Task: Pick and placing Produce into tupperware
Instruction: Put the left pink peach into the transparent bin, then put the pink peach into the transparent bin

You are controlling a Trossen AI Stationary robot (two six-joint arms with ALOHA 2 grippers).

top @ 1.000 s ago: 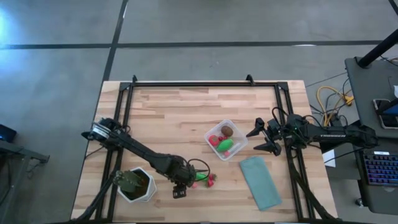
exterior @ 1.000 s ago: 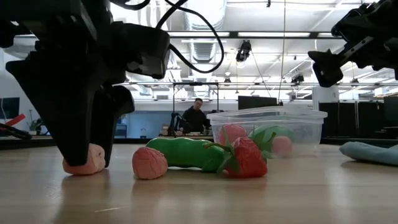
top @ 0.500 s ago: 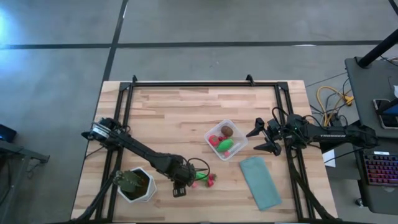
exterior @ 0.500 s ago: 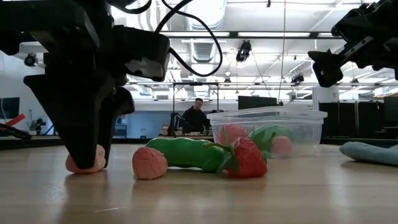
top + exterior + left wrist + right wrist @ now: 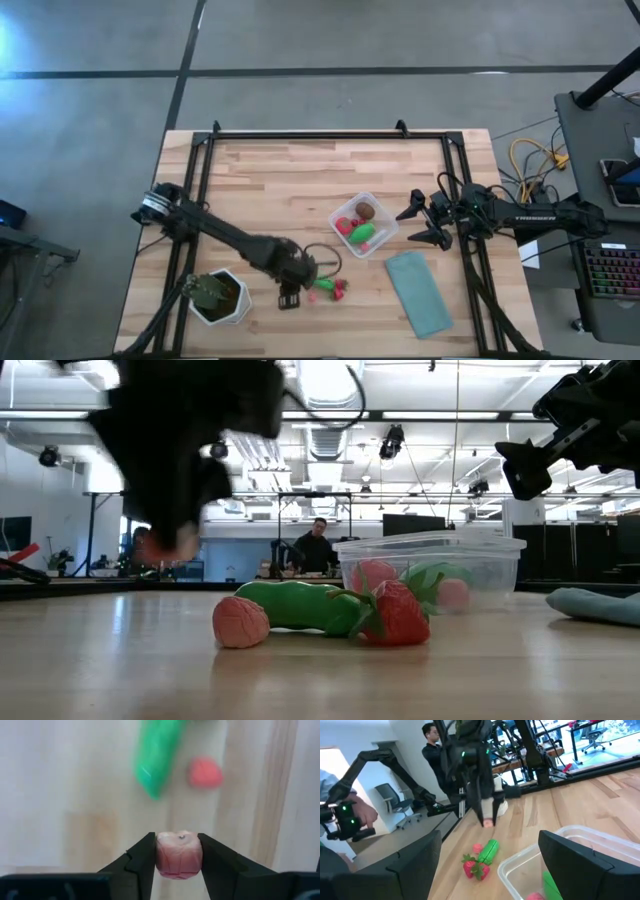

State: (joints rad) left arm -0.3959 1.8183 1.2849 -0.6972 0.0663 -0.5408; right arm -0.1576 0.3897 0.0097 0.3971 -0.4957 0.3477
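**Pink piece picked, tub comes next**

A small pink round toy piece [image 5: 179, 855] is pinched in the left gripper [image 5: 176, 857], clear of the tabletop, near the green pod [image 5: 300, 606] and strawberry [image 5: 397, 614]. It should be carried level and let go only once it's over the clear tupperware [image 5: 364, 223], which sits mid-table already part filled. The right gripper [image 5: 420, 222] is parked beside it, fingers spread. No readable writing can be made out.

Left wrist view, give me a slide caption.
Left gripper shut on a pink toy fruit, lifted above the wooden table.
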